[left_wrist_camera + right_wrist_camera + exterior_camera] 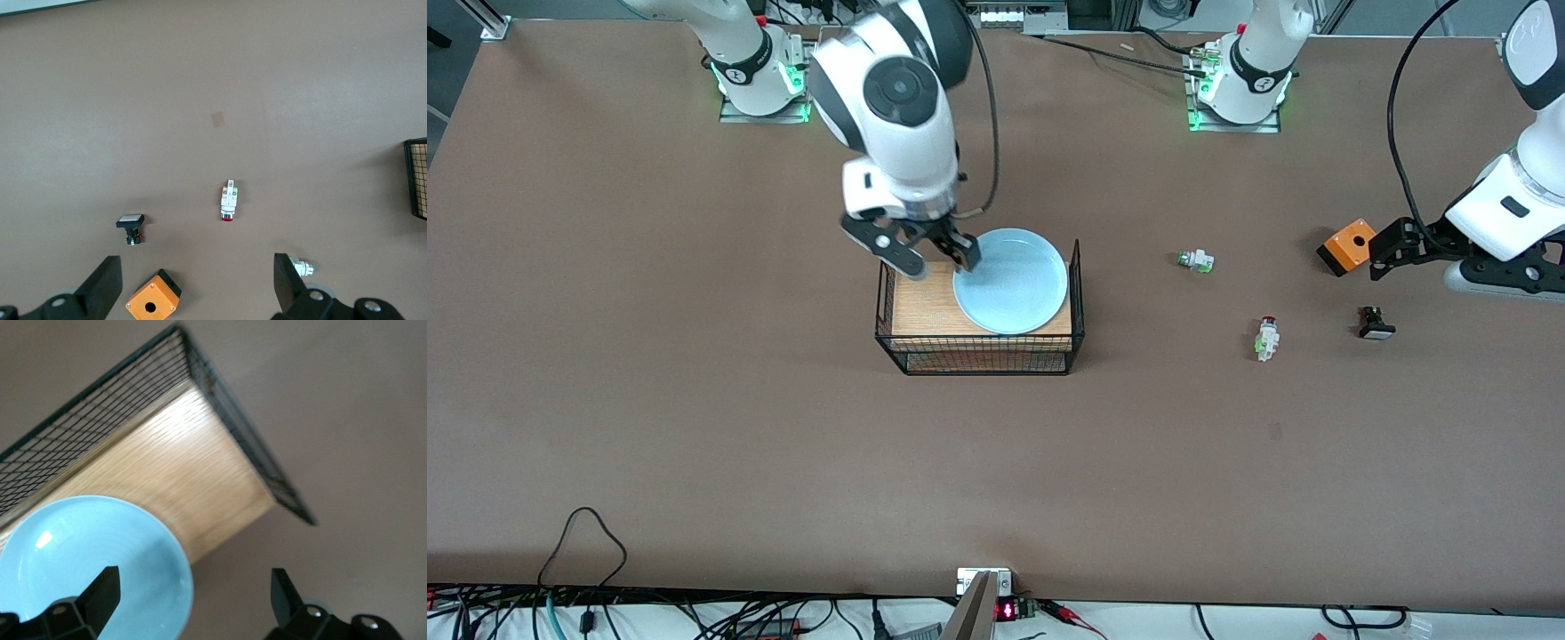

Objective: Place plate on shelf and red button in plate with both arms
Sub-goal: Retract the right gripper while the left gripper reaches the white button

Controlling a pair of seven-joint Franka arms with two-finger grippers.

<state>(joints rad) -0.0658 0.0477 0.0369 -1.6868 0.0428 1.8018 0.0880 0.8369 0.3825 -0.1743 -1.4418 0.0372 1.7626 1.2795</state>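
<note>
**Plate set in basket; red button pickup pending**

Step in hand: moving the right gripper away from the released plate (1010,281). It lies in the wire basket (1074,293) at the centre of the front view, on the wooden floor, at the basket's end toward the left arm. The right gripper (941,264) is over the plate's rim with fingers spread wide and nothing held. No finger touches the rim. In the right wrist view the rim lies between the open fingers (100,593).

The red button (1266,338) lies untouched on the table, mid-height in the front view, toward the left arm's end, well apart from the basket. The left gripper (1385,249) hangs wide open and empty just beside the orange box (1347,246).

Next move, as judged:
1. Finish moving the right gripper away from the plate
2. Bring the left gripper over the red button (227,202), avoiding the green-capped part (1195,260) and the black part (1376,324)
3. Descend and close across the button's narrow body
</note>
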